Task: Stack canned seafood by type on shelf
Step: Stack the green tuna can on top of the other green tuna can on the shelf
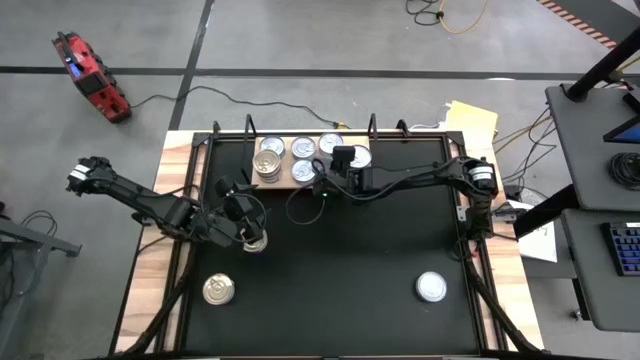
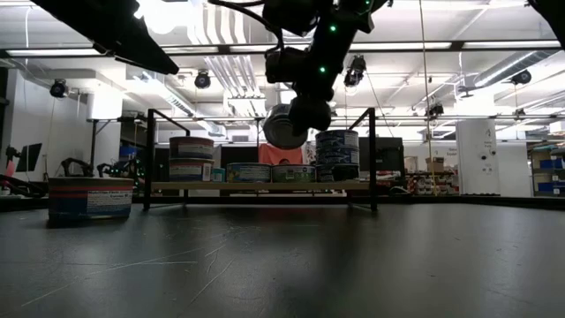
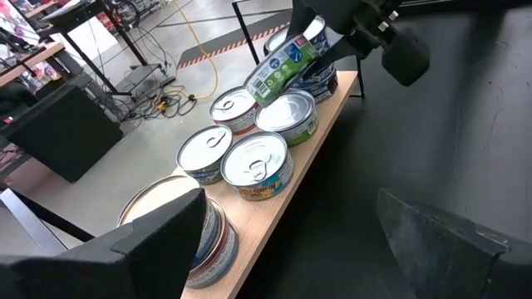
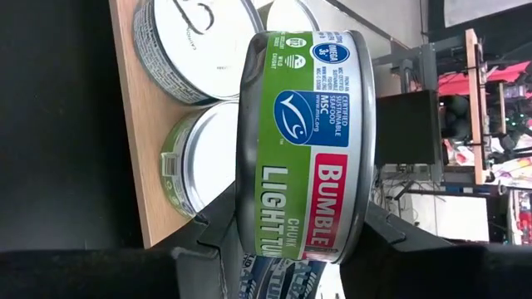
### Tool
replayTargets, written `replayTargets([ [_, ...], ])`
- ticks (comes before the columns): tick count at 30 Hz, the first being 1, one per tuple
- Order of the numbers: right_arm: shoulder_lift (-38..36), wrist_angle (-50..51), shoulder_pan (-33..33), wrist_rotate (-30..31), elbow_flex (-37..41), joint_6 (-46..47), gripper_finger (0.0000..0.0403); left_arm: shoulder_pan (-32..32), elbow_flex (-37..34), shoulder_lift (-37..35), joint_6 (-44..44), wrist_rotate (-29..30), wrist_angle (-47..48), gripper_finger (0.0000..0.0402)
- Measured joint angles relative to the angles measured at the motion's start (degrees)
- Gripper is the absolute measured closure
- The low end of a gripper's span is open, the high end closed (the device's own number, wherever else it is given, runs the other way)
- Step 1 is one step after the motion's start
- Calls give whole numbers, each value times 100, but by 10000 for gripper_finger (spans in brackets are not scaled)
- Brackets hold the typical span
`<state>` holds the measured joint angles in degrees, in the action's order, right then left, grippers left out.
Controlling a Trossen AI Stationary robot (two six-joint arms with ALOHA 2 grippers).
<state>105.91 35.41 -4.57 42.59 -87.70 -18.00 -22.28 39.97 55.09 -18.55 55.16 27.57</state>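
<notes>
Overhead looking down, table-level looking across, wrist views close, all sharing shelf (image 1: 300,176)

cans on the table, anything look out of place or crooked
One green-labelled can is tilted on edge in the right gripper above the shelf, not lying flat. Two cans, a gold-topped one and a silver-topped one, sit loose, far from the shelf.

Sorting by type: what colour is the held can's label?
Green can, clearest in right wrist view.
</notes>
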Motion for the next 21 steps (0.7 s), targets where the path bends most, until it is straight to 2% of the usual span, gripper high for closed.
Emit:
replayTargets([
  [21, 304, 51, -107, -61, -2, 105, 268, 0, -4, 7, 0, 0, 46, 64],
])
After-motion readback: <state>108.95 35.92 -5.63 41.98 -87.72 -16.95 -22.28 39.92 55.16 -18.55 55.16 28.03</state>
